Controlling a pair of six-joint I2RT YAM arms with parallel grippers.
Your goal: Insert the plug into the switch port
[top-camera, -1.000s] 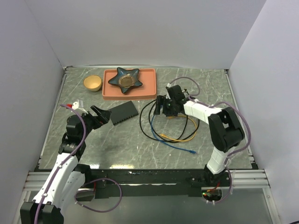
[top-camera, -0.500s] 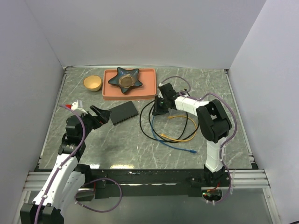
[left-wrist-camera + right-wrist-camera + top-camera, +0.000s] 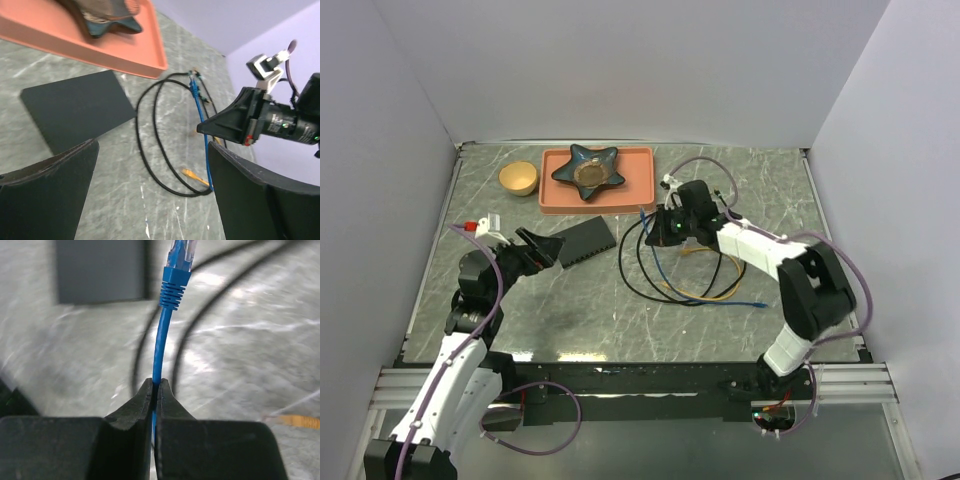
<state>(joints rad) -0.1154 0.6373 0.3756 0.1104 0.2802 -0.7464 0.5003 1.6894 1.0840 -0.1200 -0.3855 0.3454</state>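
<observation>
The blue cable (image 3: 159, 355) is pinched between the closed jaws of the right gripper (image 3: 156, 386), just below its plug (image 3: 179, 255) (a clear tip over a ribbed blue boot). The plug is held apart from the switch port (image 3: 585, 240), to its right. The left gripper (image 3: 542, 246) is spread wide just left of the switch port, with nothing held. Loops of black cable (image 3: 621, 262) and a yellow cable (image 3: 695, 297) are laid right of the switch port. Behind it an orange-pink tray (image 3: 548, 205) bearing a star-shaped dish (image 3: 587, 168) is seen, with a yellow bowl (image 3: 518, 178) further left.
</observation>
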